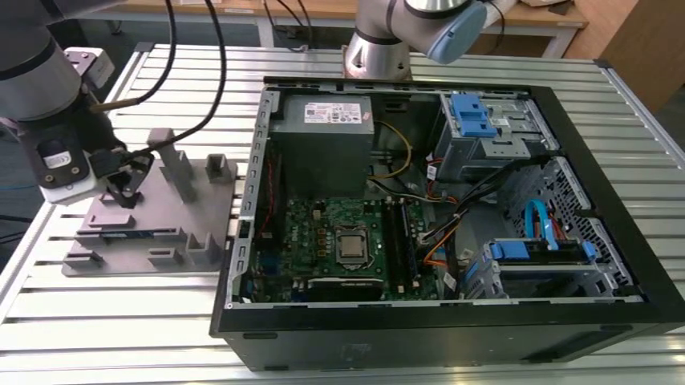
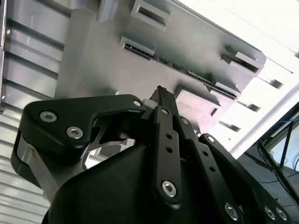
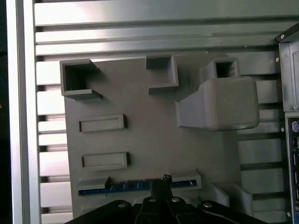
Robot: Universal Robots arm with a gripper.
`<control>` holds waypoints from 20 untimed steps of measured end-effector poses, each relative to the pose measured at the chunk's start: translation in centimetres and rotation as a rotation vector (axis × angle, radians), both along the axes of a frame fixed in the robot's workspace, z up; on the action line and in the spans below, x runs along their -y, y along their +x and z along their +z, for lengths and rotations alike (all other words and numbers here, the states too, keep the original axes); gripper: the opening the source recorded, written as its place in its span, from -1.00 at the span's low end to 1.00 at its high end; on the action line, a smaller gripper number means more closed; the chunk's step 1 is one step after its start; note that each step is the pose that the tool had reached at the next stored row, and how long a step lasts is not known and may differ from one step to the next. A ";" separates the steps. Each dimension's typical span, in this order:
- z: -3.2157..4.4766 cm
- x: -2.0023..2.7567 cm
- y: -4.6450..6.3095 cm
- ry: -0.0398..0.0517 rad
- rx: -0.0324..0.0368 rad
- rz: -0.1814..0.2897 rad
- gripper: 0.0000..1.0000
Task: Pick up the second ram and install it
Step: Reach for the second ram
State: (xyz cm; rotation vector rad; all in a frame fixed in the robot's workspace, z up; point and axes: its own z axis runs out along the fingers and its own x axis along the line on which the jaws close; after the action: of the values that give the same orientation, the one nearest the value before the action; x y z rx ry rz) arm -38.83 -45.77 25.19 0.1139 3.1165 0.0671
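The second ram [image 1: 127, 235] is a thin dark stick with bluish patches, lying on edge in a slot of the grey fixture plate [image 1: 210, 210] at the exterior view's left. Both wrist views show the ram [image 3: 133, 186] [image 2: 189, 71] still seated in that slot. My gripper [image 1: 125, 199] hangs a little above the plate, over the stick and apart from it. Its black fingers meet at one tip [image 2: 161, 92] [image 3: 164, 179], shut with nothing held. The green motherboard [image 1: 332, 228] with its long black slot rails [image 1: 399, 237] lies inside the open computer case.
The open black computer case [image 1: 244, 152] takes up the middle and the exterior view's right, its wall close beside the fixture plate. Raised grey blocks [image 1: 176, 164] [image 3: 219, 105] stand on the plate near my gripper. A second arm's base [image 1: 374, 52] stands behind the case on the slatted metal table [image 1: 107, 321].
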 end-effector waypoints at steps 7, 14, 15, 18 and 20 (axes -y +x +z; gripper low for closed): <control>-1.02 0.01 0.0 -0.0003 0.0001 0.000 -0.79; -1.71 0.01 0.0 -0.0005 0.0001 0.000 -0.79; -1.79 0.01 0.0 -0.0005 0.0000 0.000 -0.79; -2.01 0.01 0.0 -0.0005 0.0001 0.000 -0.79; -2.11 0.01 0.0 -0.0006 -0.0001 0.000 -0.79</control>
State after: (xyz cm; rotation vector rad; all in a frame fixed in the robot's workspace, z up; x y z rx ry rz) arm -38.86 -45.78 23.08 0.1132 3.1167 0.0662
